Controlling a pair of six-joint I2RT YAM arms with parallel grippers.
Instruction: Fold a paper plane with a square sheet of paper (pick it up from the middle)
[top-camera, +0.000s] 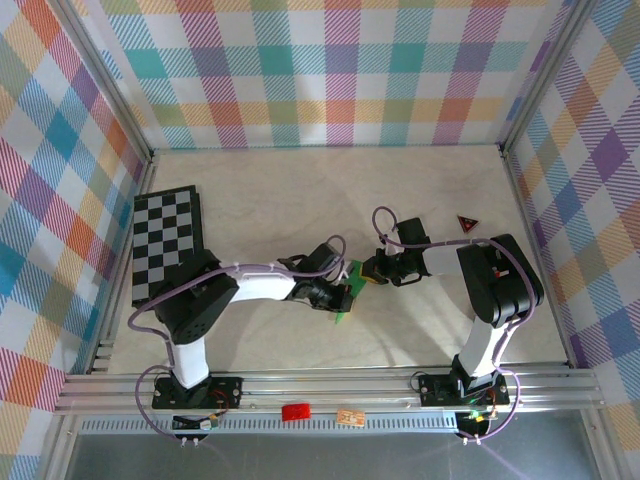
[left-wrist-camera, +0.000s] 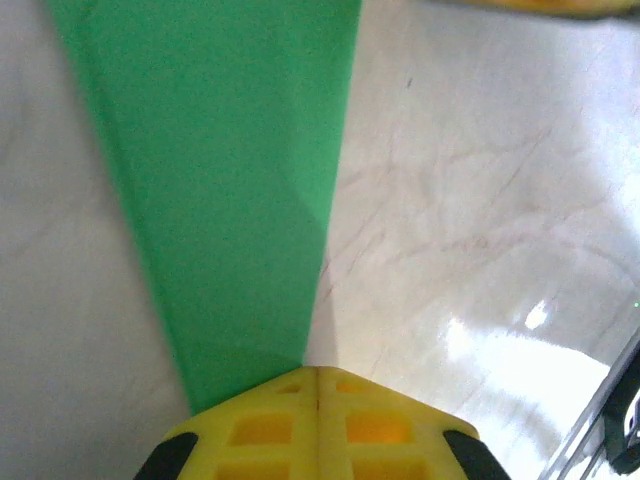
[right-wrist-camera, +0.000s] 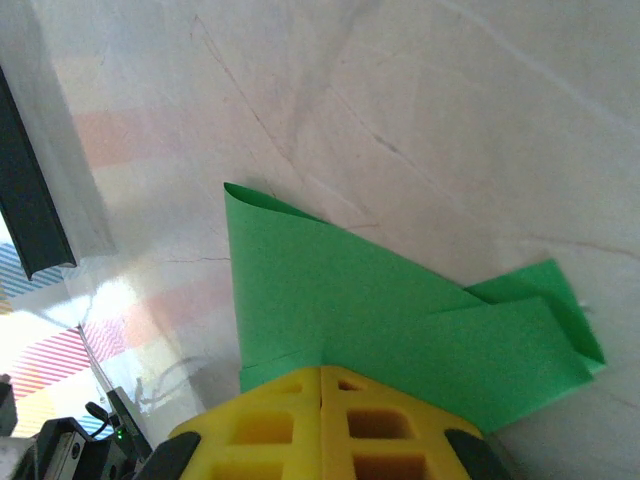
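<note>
Narrowing, creased, layered, bright green paper plane (left-wrist-camera: 230, 180)

It was a robotics lab cell: a pale marbled surface (top-camera: 300, 190) boxed in by pastel plaid cloth walls (top-camera: 340, 70), with silver aluminium rails (top-camera: 330, 385) along the near edge.

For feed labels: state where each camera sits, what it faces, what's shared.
Top external: above, behind, looking down at the table; left arm, right arm show.
Left wrist: on the left arm, facing folded green paper; left fingers shut on it.
Right wrist: on the right arm, facing that paper; right fingers shut on it.
All share the paper.
</note>
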